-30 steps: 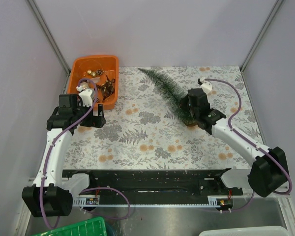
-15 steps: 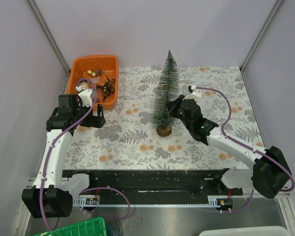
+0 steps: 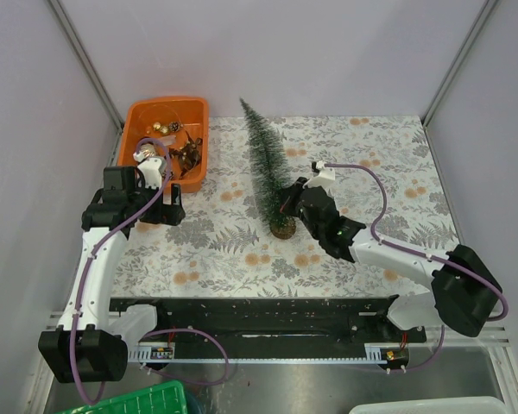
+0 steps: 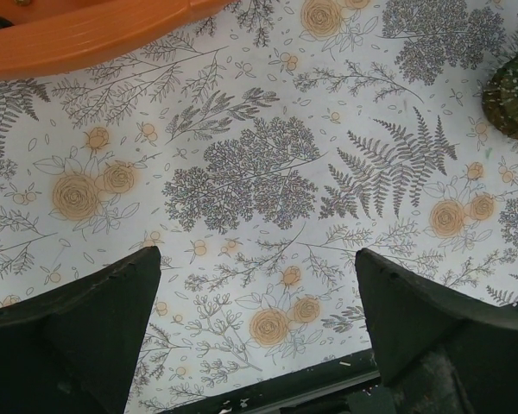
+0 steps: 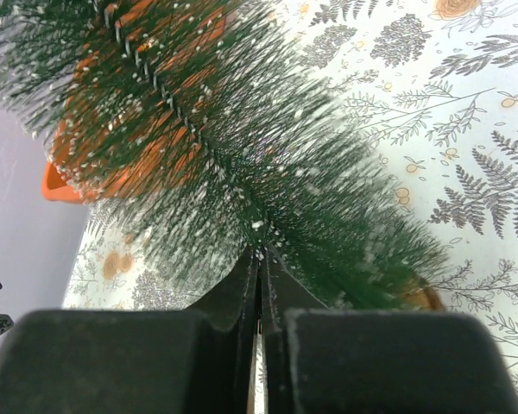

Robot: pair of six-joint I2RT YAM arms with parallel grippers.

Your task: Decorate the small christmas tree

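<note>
Small christmas tree is mid-table, roughly upright, tip tilted toward the far left. Its brown base sits at the floral mat; contact unclear. Right gripper is clamped on the lower trunk, and the wrist view shows its fingers pinched together in the bristles. Left gripper is spread wide and holds nothing, hovering over the mat just beside the orange tray of ornaments.
</note>
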